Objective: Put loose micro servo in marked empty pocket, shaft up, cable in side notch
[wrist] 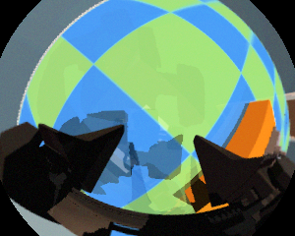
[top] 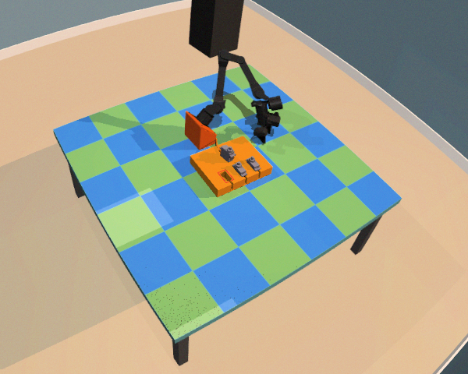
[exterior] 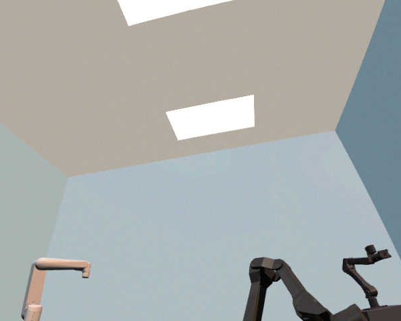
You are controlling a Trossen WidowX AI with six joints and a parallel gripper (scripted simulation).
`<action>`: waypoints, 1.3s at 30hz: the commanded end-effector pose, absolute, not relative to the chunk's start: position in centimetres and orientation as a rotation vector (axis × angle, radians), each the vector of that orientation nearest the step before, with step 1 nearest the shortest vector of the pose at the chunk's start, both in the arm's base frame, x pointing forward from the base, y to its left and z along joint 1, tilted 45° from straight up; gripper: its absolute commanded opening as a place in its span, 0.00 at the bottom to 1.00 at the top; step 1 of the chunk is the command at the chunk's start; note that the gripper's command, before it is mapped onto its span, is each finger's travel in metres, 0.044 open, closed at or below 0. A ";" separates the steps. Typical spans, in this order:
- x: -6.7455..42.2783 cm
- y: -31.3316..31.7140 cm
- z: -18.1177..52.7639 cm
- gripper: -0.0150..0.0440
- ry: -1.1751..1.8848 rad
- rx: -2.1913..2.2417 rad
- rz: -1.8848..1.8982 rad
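The orange deck (top: pixel 210 171) (wrist: pixel 256 130) lies on the checkered table (top: pixel 242 225). The loose grey micro servo (top: pixel 227 152) stands upright on the deck's back part. The marked empty pocket (top: pixel 225 176), outlined in red, is at the deck's front left. My gripper (top: pixel 262 137) (wrist: pixel 159 134) is open and empty. It points down, low over the table just beyond the deck's back right corner, apart from the loose servo. In the wrist view only table and the deck's edge show between and beside the fingers; the servo is out of that view.
Two grey servos (top: pixel 239 168) (top: pixel 253 163) sit in the pockets to the right of the marked one. An orange wedge (top: pixel 197 130) stands behind the deck's left side, near my arm's base. The exterior view shows only ceiling, walls and arm links (exterior: pixel 280 286).
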State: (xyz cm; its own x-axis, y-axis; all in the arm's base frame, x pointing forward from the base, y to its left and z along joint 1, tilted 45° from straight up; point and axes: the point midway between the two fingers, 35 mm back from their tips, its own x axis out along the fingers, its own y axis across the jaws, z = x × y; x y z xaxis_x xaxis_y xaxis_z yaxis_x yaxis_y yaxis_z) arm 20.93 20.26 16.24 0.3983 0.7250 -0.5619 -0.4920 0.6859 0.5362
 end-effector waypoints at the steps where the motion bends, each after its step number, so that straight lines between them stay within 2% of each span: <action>1: 21.8 19.3 15.3 1.00 0.939 0.379 0.702; 39: 26.1 8.3 9.3 1.00 1.361 1.177 -0.231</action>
State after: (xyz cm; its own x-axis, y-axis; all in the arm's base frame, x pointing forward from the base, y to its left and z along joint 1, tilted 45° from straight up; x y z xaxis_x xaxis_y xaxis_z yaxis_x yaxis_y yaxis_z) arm 26.52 12.43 12.95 0.3141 0.6175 -0.7211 0.5422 0.5068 0.6702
